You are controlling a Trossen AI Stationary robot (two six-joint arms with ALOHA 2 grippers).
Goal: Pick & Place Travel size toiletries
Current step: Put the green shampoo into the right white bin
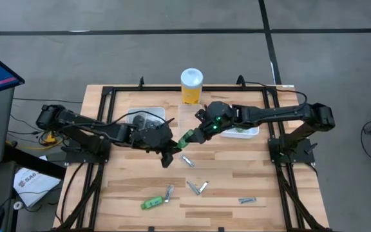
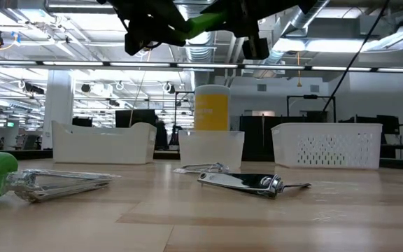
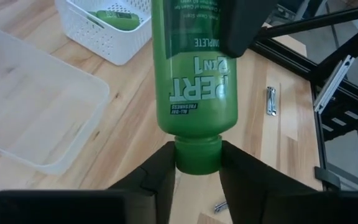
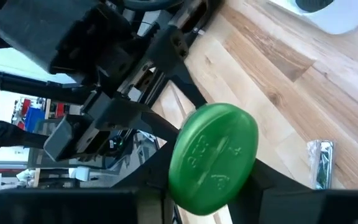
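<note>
Left hand (image 1: 174,149) and right hand (image 1: 198,133) both clamp 1 green Pert shampoo bottle (image 1: 187,138) above the counter (image 1: 237,174), near the yellow cylinder (image 1: 191,86).

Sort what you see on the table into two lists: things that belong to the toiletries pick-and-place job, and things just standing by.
Job: green bottle held between both grippers, left gripper on its cap; second green bottle on the table; nail clippers; white basket.

Standing by: yellow cylinder; clear tray.
</note>
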